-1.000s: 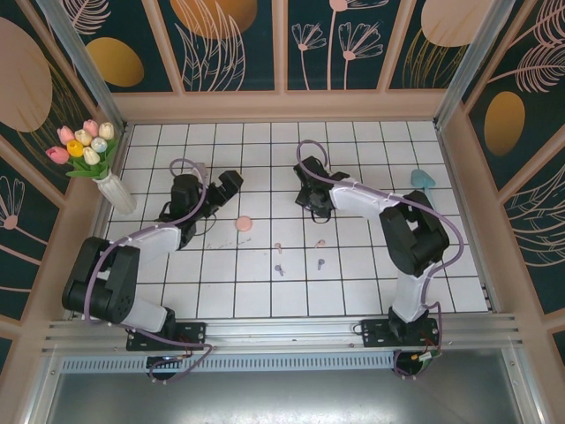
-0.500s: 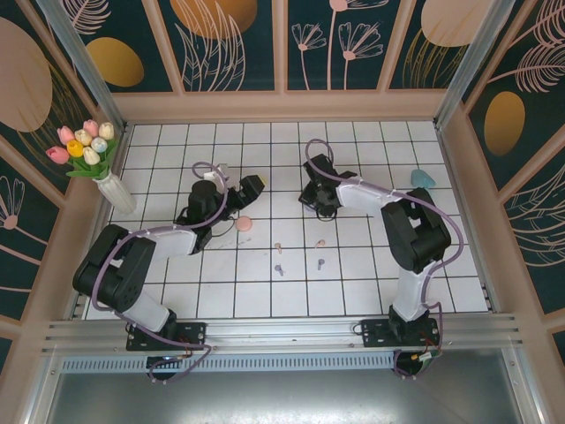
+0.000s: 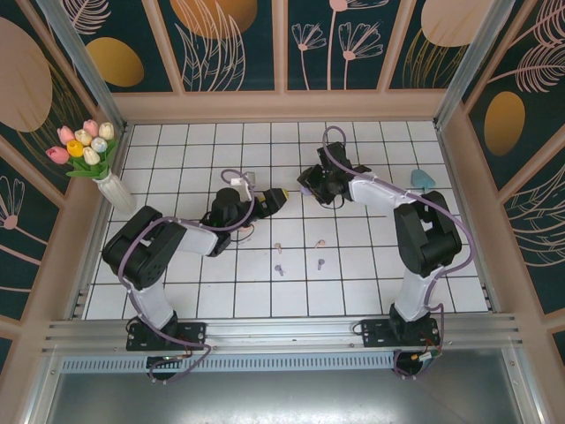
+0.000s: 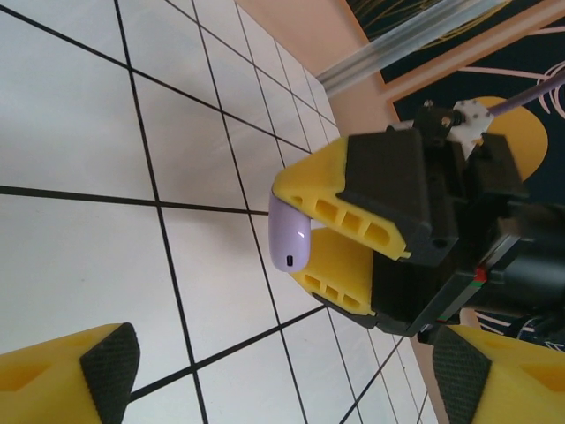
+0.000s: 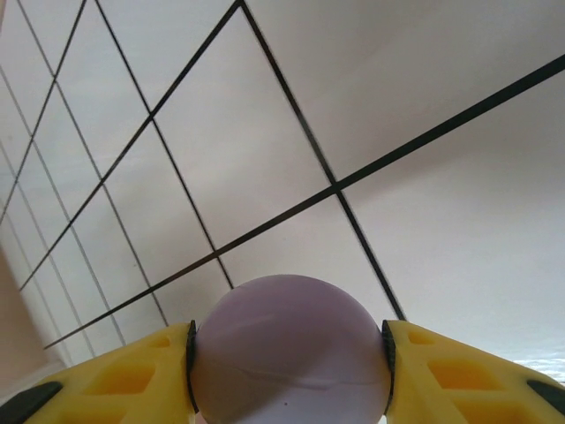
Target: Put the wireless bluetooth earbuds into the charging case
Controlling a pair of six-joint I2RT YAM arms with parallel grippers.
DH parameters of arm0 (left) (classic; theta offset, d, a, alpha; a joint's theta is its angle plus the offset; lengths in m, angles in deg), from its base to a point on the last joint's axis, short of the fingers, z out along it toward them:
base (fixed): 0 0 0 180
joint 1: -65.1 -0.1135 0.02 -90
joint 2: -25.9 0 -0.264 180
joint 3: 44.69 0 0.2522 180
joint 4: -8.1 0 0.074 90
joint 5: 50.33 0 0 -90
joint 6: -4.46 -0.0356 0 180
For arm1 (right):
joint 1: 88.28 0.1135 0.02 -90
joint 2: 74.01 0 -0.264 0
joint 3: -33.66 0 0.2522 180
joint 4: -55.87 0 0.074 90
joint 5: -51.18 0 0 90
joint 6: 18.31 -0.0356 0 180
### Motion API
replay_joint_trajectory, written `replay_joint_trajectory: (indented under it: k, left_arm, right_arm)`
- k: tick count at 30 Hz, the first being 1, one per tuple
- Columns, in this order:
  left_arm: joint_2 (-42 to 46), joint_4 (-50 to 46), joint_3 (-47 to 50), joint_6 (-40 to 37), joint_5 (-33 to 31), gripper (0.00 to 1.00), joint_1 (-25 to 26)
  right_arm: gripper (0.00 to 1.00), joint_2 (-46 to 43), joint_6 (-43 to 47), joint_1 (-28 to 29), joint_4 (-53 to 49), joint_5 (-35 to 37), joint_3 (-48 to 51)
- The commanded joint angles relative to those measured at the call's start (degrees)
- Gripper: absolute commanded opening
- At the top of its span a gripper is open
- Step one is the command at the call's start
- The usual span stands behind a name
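Top external view shows all four earbuds (image 3: 280,269) lying loose on the desk (image 3: 177,283), none inserted yet. Right tool (image 5: 291,353) pinches the lilac charging case (image 4: 290,234); left tool (image 4: 287,367) stands spread, empty.

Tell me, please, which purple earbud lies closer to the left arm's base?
The left purple earbud, next to the left pink one; its twin sits farther right.

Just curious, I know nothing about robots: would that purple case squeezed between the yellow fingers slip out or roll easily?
Probably slippery: the purple case looks glossy, with a highlight on its shell. It likely holds its shape, since the right end effector pinches its sides without visible denting. Its rounded outline suggests it could roll on the tiled table.
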Motion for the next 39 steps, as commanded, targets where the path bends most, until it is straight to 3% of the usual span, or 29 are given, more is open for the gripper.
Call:
replay_joint_trajectory:
  k: [1, 11, 39]
  left_arm:
    - [-2.54, 4.40, -2.90, -1.93, -1.03, 0.82, 1.52]
    - [-8.31, 8.06, -6.92, -1.12, -4.98, 0.69, 3.61]
    - [-19.44, 11.53, -16.99, 1.74, -10.73, 0.53, 5.83]
  right_arm:
    - [0.47, -2.28, -3.09, -0.41, 2.52, -2.79, -1.28]
    - [0.47, -3.46, -5.00, -0.38, 3.28, -2.97, -0.45]
    - [0.47, -4.86, -4.83, -0.43, 3.55, -3.68, 1.80]
